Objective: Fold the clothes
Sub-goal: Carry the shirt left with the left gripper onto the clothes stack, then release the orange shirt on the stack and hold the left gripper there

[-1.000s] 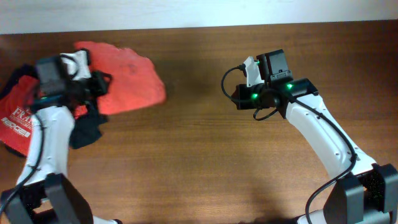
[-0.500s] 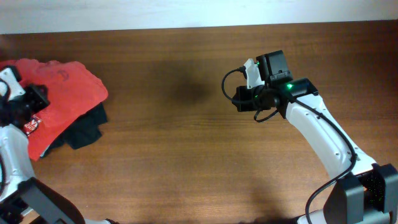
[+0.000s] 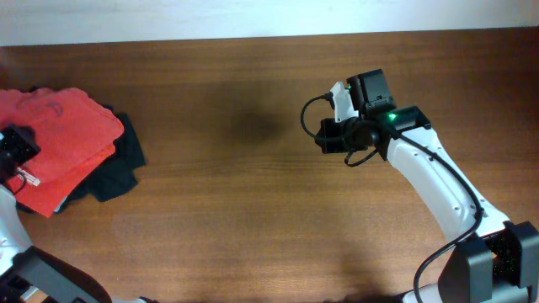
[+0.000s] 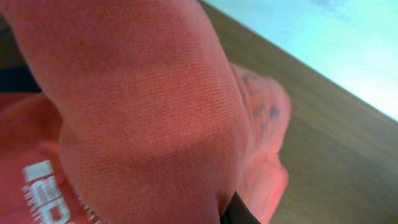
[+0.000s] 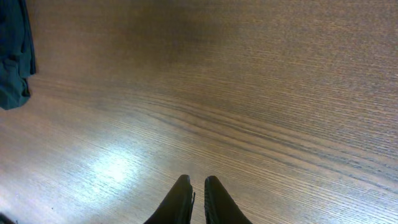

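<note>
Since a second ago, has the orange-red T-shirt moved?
Yes. The orange-red T-shirt has gone left: it no longer reaches rightward past the dark garment.

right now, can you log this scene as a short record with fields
orange shirt: folded, on top of a pile at the far left of the table
dark garment: under the orange shirt, sticking out to the right
lettered red shirt: also under it, white letters showing
left claw: at the orange shirt's left edge, shut on it
right claw: shut, empty, above bare wood
fold: done
</note>
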Motion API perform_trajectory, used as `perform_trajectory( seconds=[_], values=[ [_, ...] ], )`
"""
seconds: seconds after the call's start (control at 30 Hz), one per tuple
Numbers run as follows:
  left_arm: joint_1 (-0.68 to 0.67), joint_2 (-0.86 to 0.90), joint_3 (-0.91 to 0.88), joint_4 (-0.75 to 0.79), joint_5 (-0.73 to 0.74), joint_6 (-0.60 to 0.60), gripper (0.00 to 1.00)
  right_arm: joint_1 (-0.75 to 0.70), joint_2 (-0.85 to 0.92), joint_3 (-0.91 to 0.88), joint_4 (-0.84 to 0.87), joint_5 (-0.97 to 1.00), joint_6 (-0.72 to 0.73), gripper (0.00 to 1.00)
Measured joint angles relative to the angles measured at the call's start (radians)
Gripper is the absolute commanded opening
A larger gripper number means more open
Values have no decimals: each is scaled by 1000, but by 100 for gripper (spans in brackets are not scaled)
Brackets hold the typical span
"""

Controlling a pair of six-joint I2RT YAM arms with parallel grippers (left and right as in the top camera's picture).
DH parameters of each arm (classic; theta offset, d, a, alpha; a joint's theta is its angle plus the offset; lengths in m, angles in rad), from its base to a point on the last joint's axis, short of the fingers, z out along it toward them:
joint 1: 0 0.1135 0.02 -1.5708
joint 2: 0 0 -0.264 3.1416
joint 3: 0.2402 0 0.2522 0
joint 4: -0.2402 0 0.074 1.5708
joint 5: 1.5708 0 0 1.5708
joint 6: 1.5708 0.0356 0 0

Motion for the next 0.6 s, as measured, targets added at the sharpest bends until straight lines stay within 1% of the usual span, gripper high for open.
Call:
perform_trajectory(
  seconds=[0.1,0.13,0.17,0.2,0.23,0.3,0.33,0.37,0.43,0.57,0.6],
  values=[
    [0,0,0,-15,-43,2,6,0,0,0,-9,0,0,14],
    [0,0,0,-15,-59,4,12,0,0,0,-12,0,0,14],
    [0,0,0,-15,-69,5,25,0,0,0,-13,0,0,14],
    [0,0,0,-16,-79,5,40,0,0,0,-13,0,0,14],
    [0,0,0,-22,-98,5,47,0,0,0,-13,0,0,14],
    [1,0,0,-25,-132,8,56,0,0,0,-14,0,0,14],
    [2,0,1,-25,-148,-2,64,0,0,0,-14,0,0,14],
    [3,0,1,-25,-161,-10,75,0,0,0,-15,0,0,14],
    [14,0,1,-28,-180,-35,80,0,0,0,-16,0,0,14],
    [73,0,1,-55,-182,-86,79,0,0,0,-24,0,0,14],
    [89,0,3,-68,-166,-93,83,0,0,0,-24,0,0,14]
  ],
)
